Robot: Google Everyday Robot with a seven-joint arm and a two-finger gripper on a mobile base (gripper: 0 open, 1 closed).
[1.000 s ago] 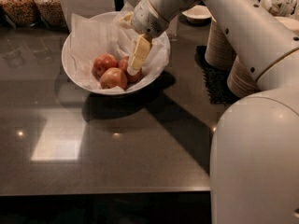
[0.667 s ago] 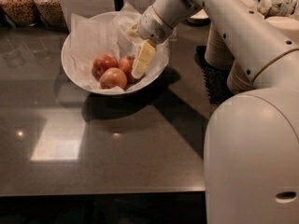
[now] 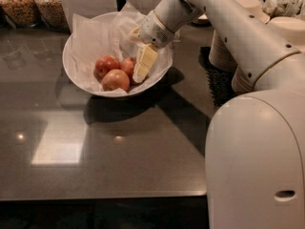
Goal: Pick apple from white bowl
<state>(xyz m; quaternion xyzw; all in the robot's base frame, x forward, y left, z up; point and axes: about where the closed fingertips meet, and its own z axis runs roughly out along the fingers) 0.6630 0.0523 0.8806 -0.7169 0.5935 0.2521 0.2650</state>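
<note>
The glossy white arm [image 3: 238, 32], dotted with dark screws, ended in a cream end effector [image 3: 144, 63] inside the white bowl [image 3: 67, 61].

Tool [image 3: 142, 70] sits down in white bowl [image 3: 67, 61], apples [image 3: 116, 80] crowding just beside it; worktop [image 3: 119, 151] in front is open.

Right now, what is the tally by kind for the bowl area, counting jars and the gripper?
Apples, in the bowl: 3
White bowl: 1
Glass jars, behind it: 2
Gripper, down in the bowl beside the apples: 1
Total: 7
</note>
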